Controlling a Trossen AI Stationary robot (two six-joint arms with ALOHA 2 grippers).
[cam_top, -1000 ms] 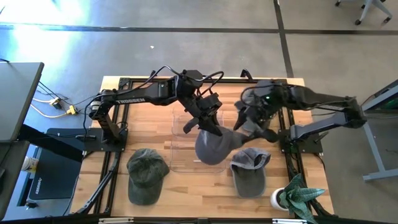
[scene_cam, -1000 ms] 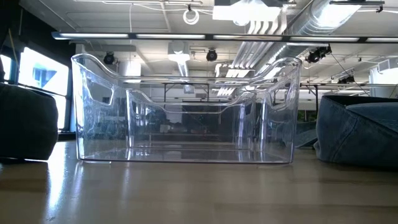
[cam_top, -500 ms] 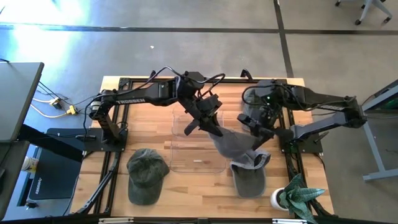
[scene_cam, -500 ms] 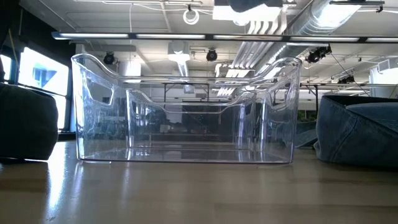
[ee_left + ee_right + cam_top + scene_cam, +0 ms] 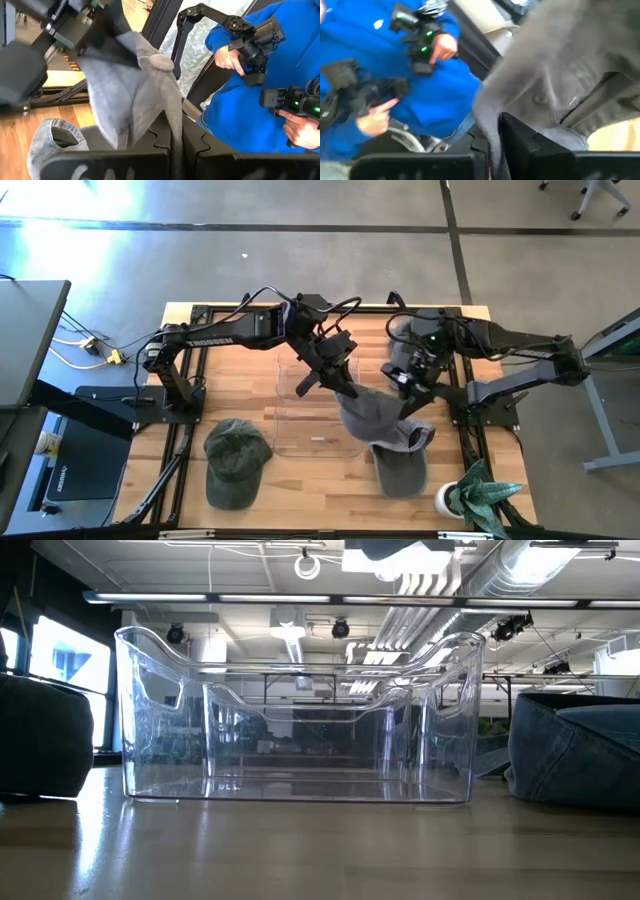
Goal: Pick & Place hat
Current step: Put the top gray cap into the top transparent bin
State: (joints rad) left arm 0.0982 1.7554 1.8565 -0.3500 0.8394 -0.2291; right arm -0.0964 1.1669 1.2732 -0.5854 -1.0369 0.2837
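A grey hat (image 5: 372, 415) hangs spread between my two grippers, above the right end of the clear bin (image 5: 300, 415). My left gripper (image 5: 347, 391) is shut on its far-left side and my right gripper (image 5: 407, 400) on its right side. In the left wrist view the hat (image 5: 135, 85) stretches away to the right gripper. A green hat (image 5: 237, 460) lies on the table left of the bin. A blue-grey hat (image 5: 400, 463) lies right of it, partly under the held hat. My left gripper pinches a bunched fold of the grey hat's cloth (image 5: 172, 125) between its two fingers. It comes slanting down from the far left. The hat hangs clear of the table. My right gripper pinches the hat's cloth at the opposite side (image 5: 490, 127) between its two fingers, coming from the table's right. One layer or several, I cannot tell. The cloth runs toward the left gripper, lifted clear.
The bin (image 5: 295, 720) stands in mid-table, open at the top. A potted plant (image 5: 478, 495) is at the near right corner. Black frame rails run along both table sides. A person in a blue sleeve (image 5: 260, 100) holds controllers beyond the table.
My right gripper has moved in toward the hat and taken hold of its right side. The hat, which hung as a rounded bundle from my left gripper, is now drawn out between both grippers. My left gripper has kept still.
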